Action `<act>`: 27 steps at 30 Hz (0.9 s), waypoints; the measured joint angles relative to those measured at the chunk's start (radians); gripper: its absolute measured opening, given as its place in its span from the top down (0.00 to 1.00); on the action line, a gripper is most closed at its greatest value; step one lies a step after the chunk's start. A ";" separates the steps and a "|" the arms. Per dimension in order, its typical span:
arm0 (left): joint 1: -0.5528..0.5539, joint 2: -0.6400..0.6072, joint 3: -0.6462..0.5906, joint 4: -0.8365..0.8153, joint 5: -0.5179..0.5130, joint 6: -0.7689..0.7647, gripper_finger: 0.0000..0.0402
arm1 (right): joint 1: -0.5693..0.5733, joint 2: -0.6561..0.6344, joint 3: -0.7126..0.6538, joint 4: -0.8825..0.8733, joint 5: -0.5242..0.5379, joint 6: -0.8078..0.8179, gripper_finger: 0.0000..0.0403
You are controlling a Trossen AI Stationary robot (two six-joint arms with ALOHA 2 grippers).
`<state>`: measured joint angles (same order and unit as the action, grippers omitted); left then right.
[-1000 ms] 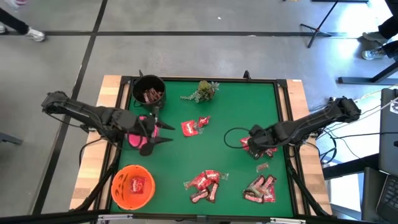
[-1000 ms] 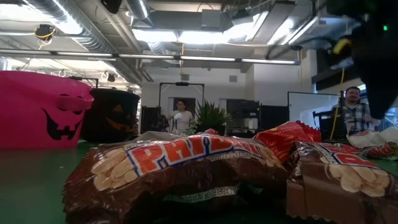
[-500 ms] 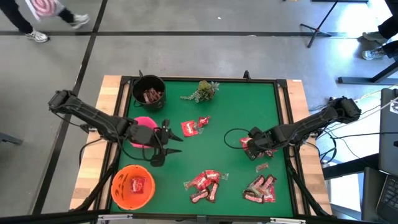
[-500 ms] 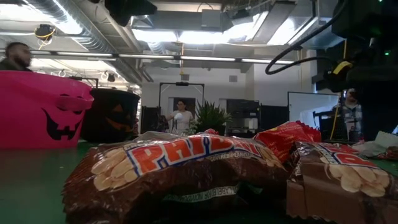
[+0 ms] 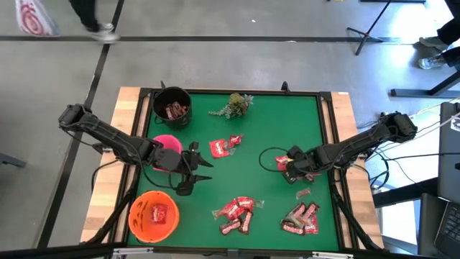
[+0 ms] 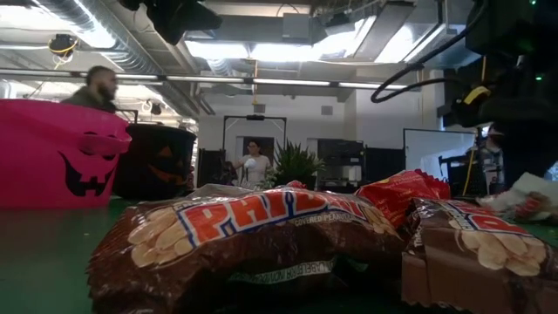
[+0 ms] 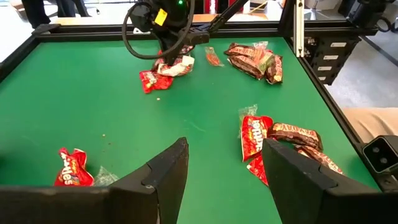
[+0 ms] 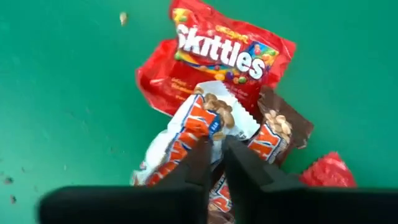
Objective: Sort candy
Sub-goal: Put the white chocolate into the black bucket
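Note:
The candy lies in clusters on the green mat. Red packets sit mid-table, mixed piles near the front, and a small pile at the right. My right gripper stands over that small pile, shut on a white-wrapped PayDay bar; a red Skittles packet and a brown bar lie beside it. My left gripper hangs open beside the pink bowl, nothing between its fingers. My right gripper pinches the white PayDay bar between its two fingers, at the wrapper's middle. The fingers come from above, pointing down. The bar rests on the pile, partly over the Skittles packet and the brown bar.
A black bowl with brown bars stands at the far left, and an orange bowl with a red packet at the near left. A green sprig lies at the far edge. People show in the room beyond.
My left gripper has gone from over the pink bowl toward the table's near edge and a little to the right, staying open. My right gripper has shifted slightly toward the table's left at its pile.

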<state>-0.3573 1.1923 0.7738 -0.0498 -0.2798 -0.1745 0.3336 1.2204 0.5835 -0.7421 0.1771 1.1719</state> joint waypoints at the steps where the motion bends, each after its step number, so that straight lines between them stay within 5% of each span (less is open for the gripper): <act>1: 0.000 0.000 0.000 0.000 0.000 0.000 0.52 | 0.000 0.000 0.000 0.013 0.007 -0.001 0.96; 10: 0.000 0.000 0.000 0.006 -0.022 0.025 0.52 | 0.000 -0.001 0.128 0.031 0.050 -0.081 0.96; 17: 0.003 0.011 0.000 0.100 -0.055 0.121 0.52 | 0.000 -0.001 0.279 0.060 0.186 -0.217 0.98; 27: 0.048 0.141 0.000 0.363 -0.090 0.344 0.52 | -0.013 -0.001 0.314 0.376 0.302 -0.470 0.99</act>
<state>-0.3092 1.3333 0.7738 0.3132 -0.3693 0.1691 0.3202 1.2190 0.8974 -0.3664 0.4794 0.7014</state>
